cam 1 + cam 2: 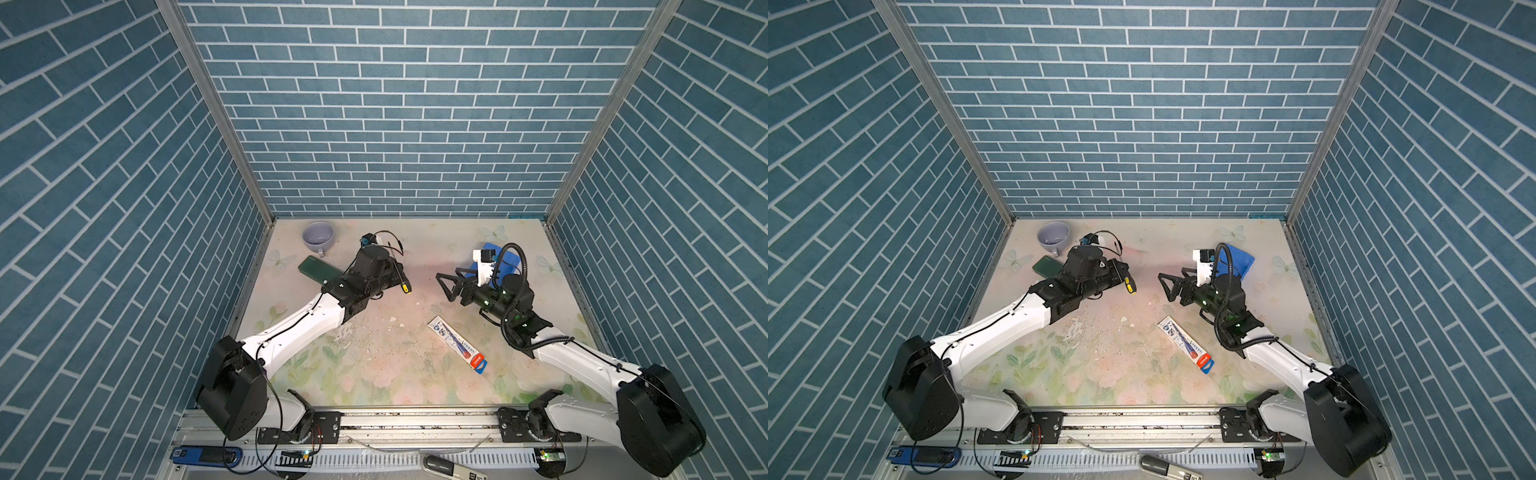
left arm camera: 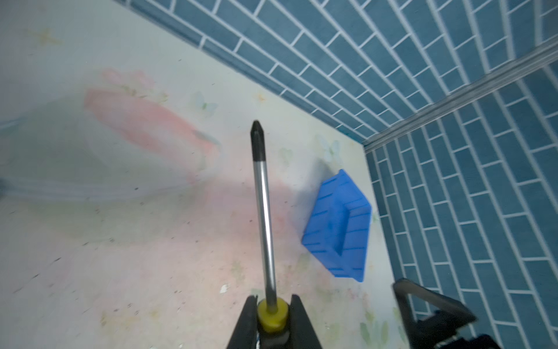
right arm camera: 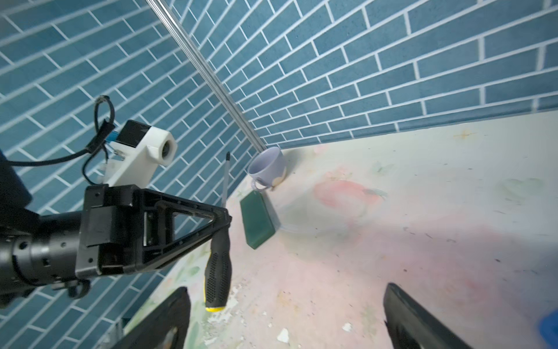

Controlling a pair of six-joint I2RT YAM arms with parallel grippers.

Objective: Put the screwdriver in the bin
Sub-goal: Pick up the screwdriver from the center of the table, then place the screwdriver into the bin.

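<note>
My left gripper is shut on the screwdriver and holds it above the table's left middle. The jaws pinch the top of the black handle at its yellow collar. The thin shaft points away from the jaws, and the handle with its yellow end hangs below them. The bright blue bin sits at the back right near the wall corner, partly hidden by my right wrist in both top views. My right gripper is open and empty, facing the left gripper from the right, in front of the bin.
A lavender cup stands at the back left, with a dark green case beside it, partly under my left arm. A white-blue-red packaged tube lies on the floral table at front right. Brick walls close in three sides.
</note>
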